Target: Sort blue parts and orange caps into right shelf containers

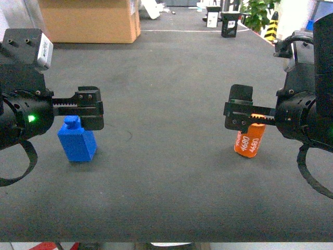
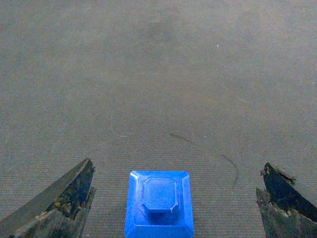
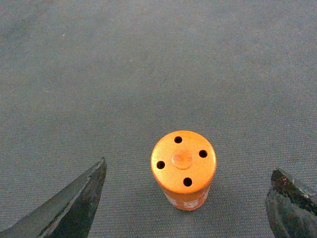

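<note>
A blue part (image 1: 77,139), a square block with a raised stud on top, stands upright on the dark mat at the left. My left gripper (image 1: 89,108) hovers above it, open; in the left wrist view the blue part (image 2: 159,204) sits between the two spread fingers (image 2: 67,196), touching neither. An orange cap (image 1: 249,139), a cylinder printed 4680, stands upright at the right. My right gripper (image 1: 240,114) hangs open over it; the right wrist view shows the orange cap (image 3: 184,168) with several holes in its top, centred between wide-apart fingers (image 3: 79,201). The right shelf containers are mostly out of view.
The dark ribbed mat (image 1: 166,94) covers the whole work surface. A cardboard box (image 1: 88,21) stands at the far left back. Small dark objects (image 1: 229,23) and a green plant (image 1: 259,13) lie beyond the mat's far right edge.
</note>
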`<state>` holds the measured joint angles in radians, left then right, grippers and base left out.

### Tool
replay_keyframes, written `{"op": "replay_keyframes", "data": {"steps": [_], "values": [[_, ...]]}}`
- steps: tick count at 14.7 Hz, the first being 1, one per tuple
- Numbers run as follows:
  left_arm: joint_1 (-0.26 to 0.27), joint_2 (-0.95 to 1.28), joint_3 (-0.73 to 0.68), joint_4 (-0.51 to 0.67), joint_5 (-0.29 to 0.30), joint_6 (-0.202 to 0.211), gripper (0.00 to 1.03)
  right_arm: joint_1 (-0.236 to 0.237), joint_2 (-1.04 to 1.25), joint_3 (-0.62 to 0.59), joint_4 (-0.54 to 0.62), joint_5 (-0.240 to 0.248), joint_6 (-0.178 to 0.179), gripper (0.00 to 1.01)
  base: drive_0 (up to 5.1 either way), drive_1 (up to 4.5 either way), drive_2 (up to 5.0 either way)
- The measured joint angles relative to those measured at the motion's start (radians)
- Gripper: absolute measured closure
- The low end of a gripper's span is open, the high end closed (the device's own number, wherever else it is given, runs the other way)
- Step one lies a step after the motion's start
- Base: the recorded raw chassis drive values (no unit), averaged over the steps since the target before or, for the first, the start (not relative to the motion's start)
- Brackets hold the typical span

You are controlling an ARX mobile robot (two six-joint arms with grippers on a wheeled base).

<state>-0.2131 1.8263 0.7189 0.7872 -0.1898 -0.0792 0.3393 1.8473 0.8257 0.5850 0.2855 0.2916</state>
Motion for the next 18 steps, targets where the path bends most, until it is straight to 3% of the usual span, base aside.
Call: {"op": "replay_keyframes", "data": {"steps": [4,11,18], "values": [[-0.001,0.024,0.025,-0.006,0.002,0.000,0.05,0.000,0.031,0.024,-0.013,0.002,-0.005,0.03,0.0,0.00,0.0],[0.001,0.121,0.079,-0.013,0.000,0.005,0.05,0.000,0.116,0.098,-0.047,0.014,-0.055,0.03,0.0,0.00,0.0],[0.012,0.219,0.089,-0.031,-0.018,0.007,0.05,-0.001,0.227,0.139,-0.071,0.014,-0.060,0.03,0.0,0.00,0.0]]}}
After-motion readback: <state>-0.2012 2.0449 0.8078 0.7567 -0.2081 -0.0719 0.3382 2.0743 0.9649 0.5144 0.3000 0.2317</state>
